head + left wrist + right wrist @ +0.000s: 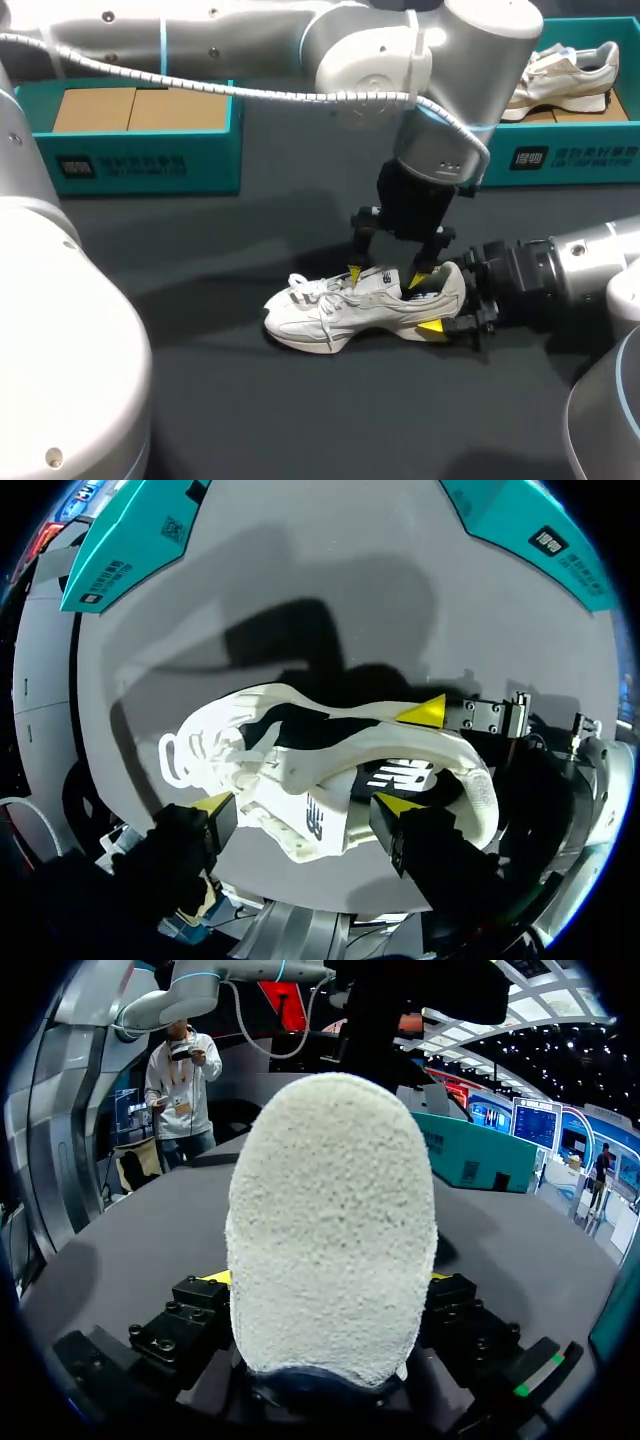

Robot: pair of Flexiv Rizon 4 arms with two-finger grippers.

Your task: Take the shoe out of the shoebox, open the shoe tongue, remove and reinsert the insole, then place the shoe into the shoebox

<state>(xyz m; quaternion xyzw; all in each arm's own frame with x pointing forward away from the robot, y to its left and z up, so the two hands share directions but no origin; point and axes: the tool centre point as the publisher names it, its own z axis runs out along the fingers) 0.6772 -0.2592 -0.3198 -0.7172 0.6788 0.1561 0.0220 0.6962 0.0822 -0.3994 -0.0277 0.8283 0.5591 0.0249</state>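
The left shoebox [140,165] stands well back on the bench [250,420], and the shoe [330,315] is out of it, lying on its sole mid-bench with the toe pointing left. My left gripper [385,277] hangs over the collar with its jaws released and spread wide. One tip is outside by the laces, the other is down in the opening, and the tongue [310,820] lies between them. I judge the step in hand to be opening that tongue. To do it well I would close gently on the tongue alone, clear of the laces, then draw it up and toward the toe so the dark insole [400,777] is laid bare. My right gripper [440,308] looks clenched on the heel, going by its own wrist view. It should hold firm and low so the shoe neither lifts nor swivels. The right shoebox [565,155] sits far behind.
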